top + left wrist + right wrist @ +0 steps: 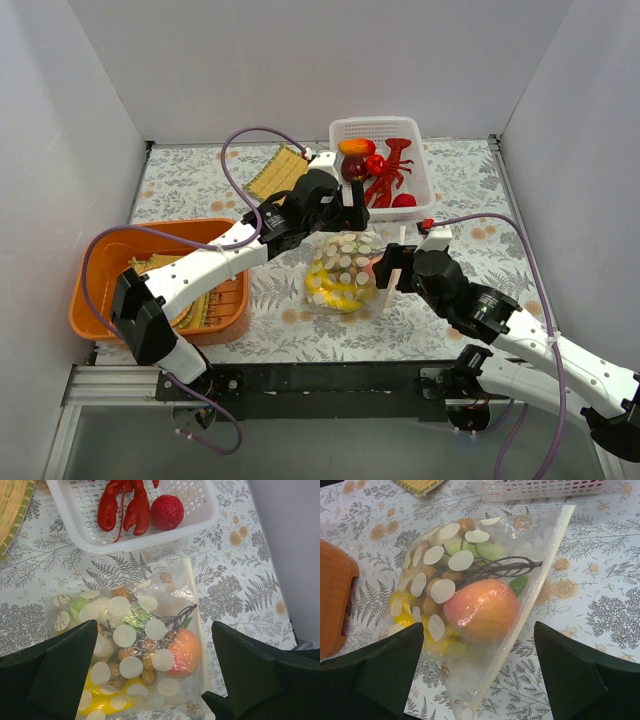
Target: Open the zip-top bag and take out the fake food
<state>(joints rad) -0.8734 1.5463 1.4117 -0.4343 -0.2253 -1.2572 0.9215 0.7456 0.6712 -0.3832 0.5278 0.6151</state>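
Wide-spread right gripper (479, 630) and left gripper (155, 630) should each pinch one lip of the zip-top bag (470, 575) along its right-of-centre seal.

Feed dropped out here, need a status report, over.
Left gripper open over zip-top bag; right gripper open beside it. Fake food inside. White basket just beyond, apart.
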